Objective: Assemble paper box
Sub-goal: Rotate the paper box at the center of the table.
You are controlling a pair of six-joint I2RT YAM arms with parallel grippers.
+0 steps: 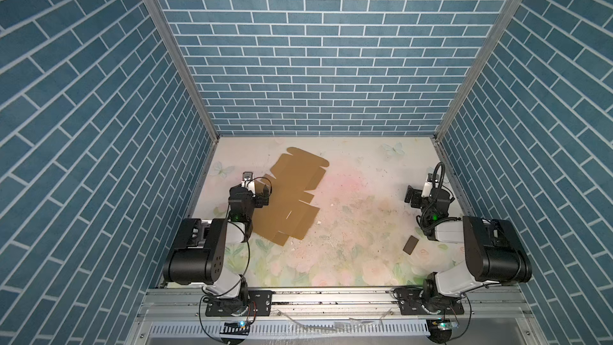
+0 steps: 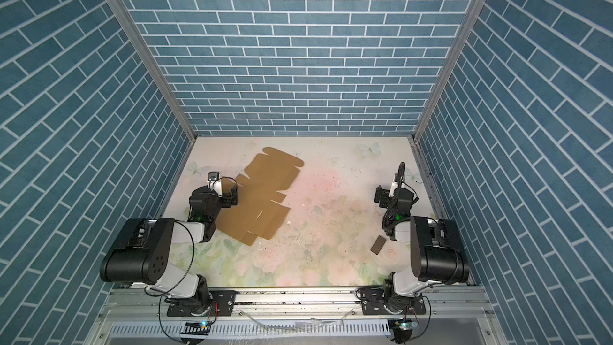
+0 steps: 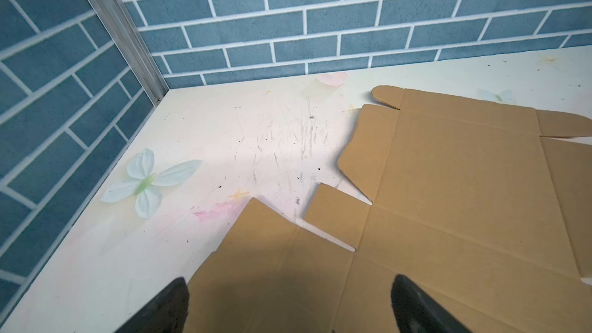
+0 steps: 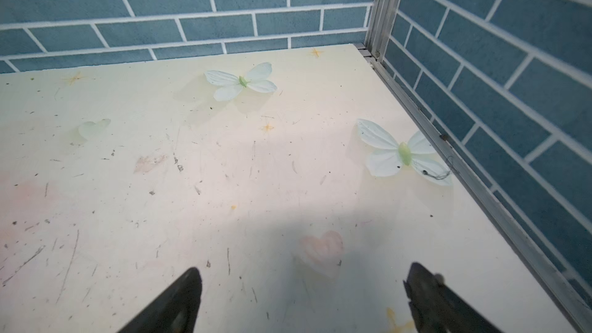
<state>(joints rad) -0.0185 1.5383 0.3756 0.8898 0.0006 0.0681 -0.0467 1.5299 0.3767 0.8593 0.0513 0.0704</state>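
Note:
The paper box [image 1: 292,194] [image 2: 262,194] is a flat tan die-cut sheet with flaps and rounded tabs, lying unfolded on the left half of the table in both top views. My left gripper [image 1: 263,190] [image 2: 232,192] hovers over its left edge, jaws open and empty; the left wrist view shows the sheet [image 3: 448,206] spread beneath and between the fingertips [image 3: 179,296]. My right gripper [image 1: 411,195] [image 2: 381,195] is open near the right wall, far from the sheet, with only bare table between its fingertips [image 4: 189,289].
A small dark brown chip [image 1: 410,244] [image 2: 378,244] lies near the right arm's base. Blue brick walls with metal posts [image 1: 199,174] close in the floral table [image 1: 348,227] on three sides. Butterfly decorations [image 4: 403,152] sit on the table.

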